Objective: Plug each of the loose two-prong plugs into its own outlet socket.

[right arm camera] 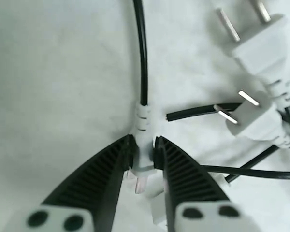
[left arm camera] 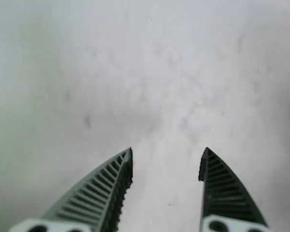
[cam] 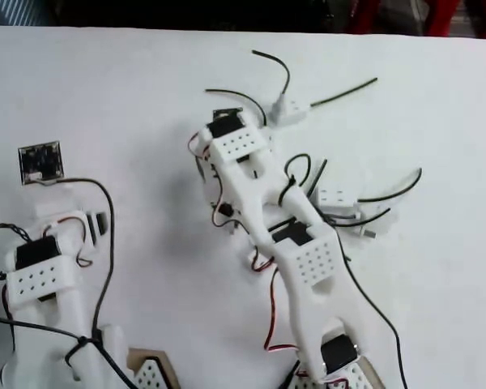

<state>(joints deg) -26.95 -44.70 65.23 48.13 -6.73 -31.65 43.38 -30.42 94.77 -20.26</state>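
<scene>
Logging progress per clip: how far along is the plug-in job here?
Done: nothing visibly; no plug is seen seated in a socket. In hand: the right gripper is shut on one white plug. Remaining: two more plugs lie loose with bare prongs, and the left gripper hangs open over bare table.

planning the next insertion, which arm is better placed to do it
Right. The right gripper is shut on a white plug, with two more loose plugs lying close by. The left gripper hangs open over the table, far from the plugs.
</scene>
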